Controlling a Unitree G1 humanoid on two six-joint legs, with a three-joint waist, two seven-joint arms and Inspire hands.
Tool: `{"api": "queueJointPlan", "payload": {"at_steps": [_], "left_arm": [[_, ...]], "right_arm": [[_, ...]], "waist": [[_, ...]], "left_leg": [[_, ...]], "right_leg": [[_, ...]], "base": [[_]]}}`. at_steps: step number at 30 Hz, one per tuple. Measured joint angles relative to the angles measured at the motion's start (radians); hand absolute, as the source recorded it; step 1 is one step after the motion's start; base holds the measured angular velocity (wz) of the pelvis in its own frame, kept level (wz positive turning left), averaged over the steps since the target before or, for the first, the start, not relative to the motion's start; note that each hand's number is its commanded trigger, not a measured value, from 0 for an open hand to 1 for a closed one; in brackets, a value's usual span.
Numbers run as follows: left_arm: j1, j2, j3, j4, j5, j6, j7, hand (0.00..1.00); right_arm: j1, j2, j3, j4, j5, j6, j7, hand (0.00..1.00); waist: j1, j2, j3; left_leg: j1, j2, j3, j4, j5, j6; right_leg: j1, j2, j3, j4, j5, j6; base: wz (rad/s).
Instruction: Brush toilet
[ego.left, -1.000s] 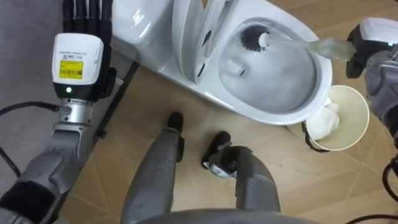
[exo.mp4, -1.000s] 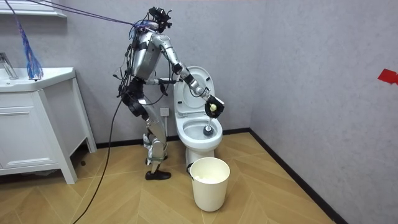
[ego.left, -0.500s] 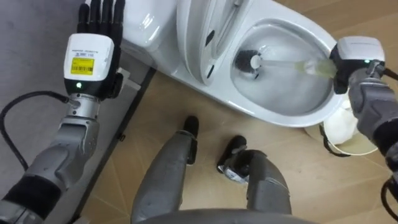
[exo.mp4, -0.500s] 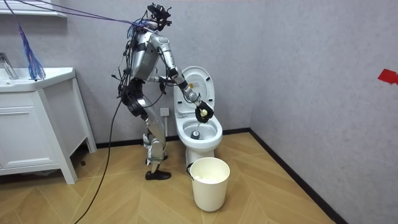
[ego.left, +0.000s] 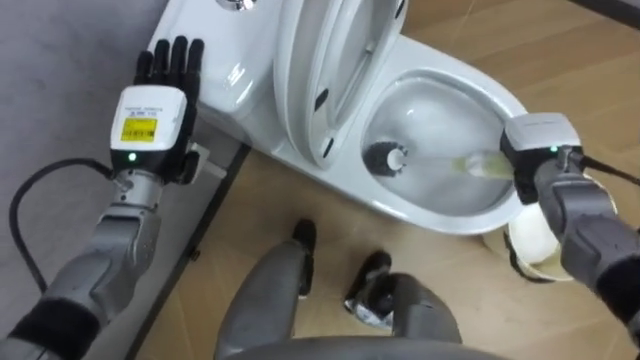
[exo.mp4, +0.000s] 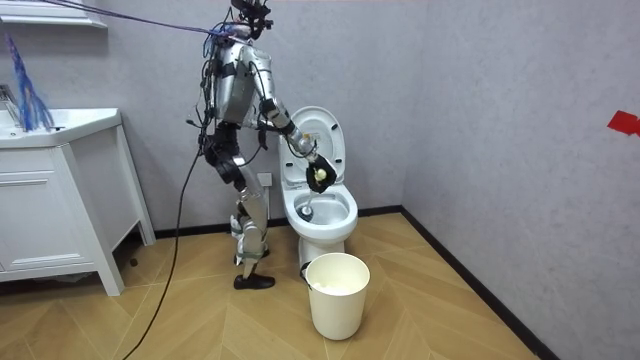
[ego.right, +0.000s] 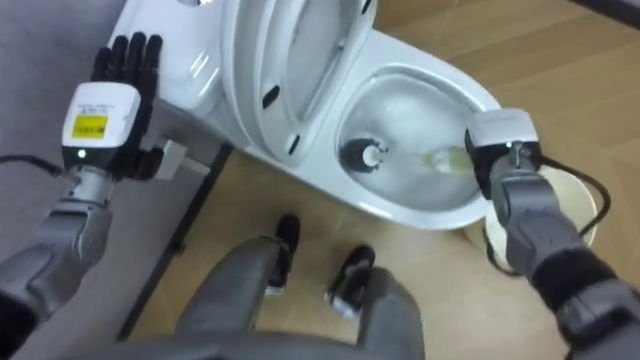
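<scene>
The white toilet (ego.left: 432, 214) stands before me with its seat and lid (ego.left: 320, 70) raised. A toilet brush with a dark head (ego.left: 385, 157) reaches down into the bowl near its left inner wall; its pale translucent handle (ego.left: 478, 163) runs right into my right hand (ego.left: 535, 150), which is shut on it at the bowl's right rim. My left hand (ego.left: 160, 95) is held up beside the tank (ego.left: 215, 55), fingers straight, holding nothing. In the room view I stand upright at the toilet's (exo.mp4: 322, 215) side, right hand (exo.mp4: 318, 176) over the bowl.
A cream waste bin (ego.right: 590, 215) stands on the wooden floor just right of the bowl, under my right forearm; it shows as the bin (exo.mp4: 337, 293) in front of the toilet. A white vanity (exo.mp4: 50, 200) stands a few steps away. Grey wall behind the tank.
My right hand has drawn in over the bowl's rim, and the brush head has swept from the bowl's far side to its near left wall. The camera has shifted too.
</scene>
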Motion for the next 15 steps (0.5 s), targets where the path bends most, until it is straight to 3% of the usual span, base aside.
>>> {"api": "queueJointPlan", "payload": {"at_steps": [5, 7, 9, 12, 15], "left_arm": [[0.043, -0.029, 0.059, 0.006, 0.003, -0.017, -0.035, 0.0], [0.06, -0.044, 0.076, 0.018, 0.0, -0.018, -0.05, 0.0], [0.084, -0.067, 0.094, 0.022, -0.002, -0.014, -0.073, 0.0], [0.096, -0.08, 0.1, 0.046, -0.002, -0.014, -0.087, 0.0], [0.157, -0.128, 0.134, 0.055, -0.002, -0.016, -0.106, 0.0]], "right_arm": [[0.111, 0.052, -0.106, -0.006, -0.007, -0.044, 0.03, 1.0], [0.146, 0.064, -0.121, -0.011, -0.002, -0.057, 0.036, 1.0], [0.2, 0.069, -0.145, -0.031, 0.012, -0.069, 0.039, 1.0], [0.253, 0.089, -0.168, -0.027, 0.014, -0.073, 0.042, 1.0], [0.332, 0.138, -0.218, -0.027, -0.02, -0.075, 0.034, 1.0]], "waist": [[-0.041, -0.024, -0.0015], [-0.041, -0.029, -0.0024], [-0.044, -0.023, -0.0057], [-0.053, -0.018, -0.0082], [-0.068, 0.001, -0.0201]], "left_leg": [[0.08, 0.0, 0.014, -0.02, 0.0, 0.0], [0.121, 0.004, 0.03, -0.03, -0.003, 0.004], [0.177, 0.009, 0.033, -0.057, -0.012, 0.003], [0.227, 0.009, 0.034, -0.076, -0.018, 0.003], [0.319, 0.006, 0.039, -0.127, -0.024, 0.003]], "right_leg": [[0.084, 0.007, 0.005, -0.031, -0.008, 0.014], [0.123, 0.014, 0.019, -0.049, -0.007, 0.018], [0.176, 0.025, 0.022, -0.079, -0.001, 0.025], [0.225, 0.03, 0.023, -0.101, 0.001, 0.028], [0.315, 0.037, 0.025, -0.153, 0.008, 0.037]], "base": [[0.05], [-0.18], [-0.13], [-0.01], [-0.03]]}}
